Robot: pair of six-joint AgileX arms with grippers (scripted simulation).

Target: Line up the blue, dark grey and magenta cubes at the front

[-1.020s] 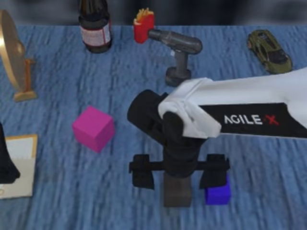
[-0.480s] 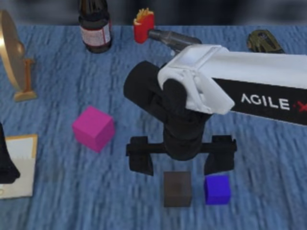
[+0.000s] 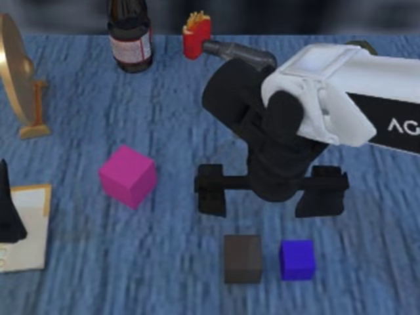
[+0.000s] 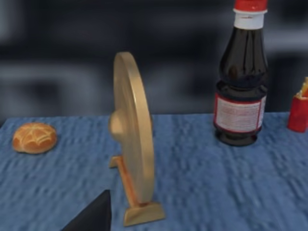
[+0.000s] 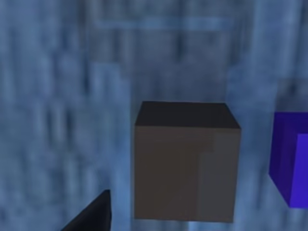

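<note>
Top view showed the dark grey cube (image 3: 243,258) let go at the front, just beside the blue cube (image 3: 297,260). Behind it, the right tool (image 3: 272,199) had lifted away, wide and empty. Farther back, left of it, the magenta cube (image 3: 127,176) waited.

The dark grey cube (image 3: 243,258) sits just left of the blue cube (image 3: 297,260) at the table's front, the magenta cube (image 3: 127,176) well apart, behind and left.
</note>
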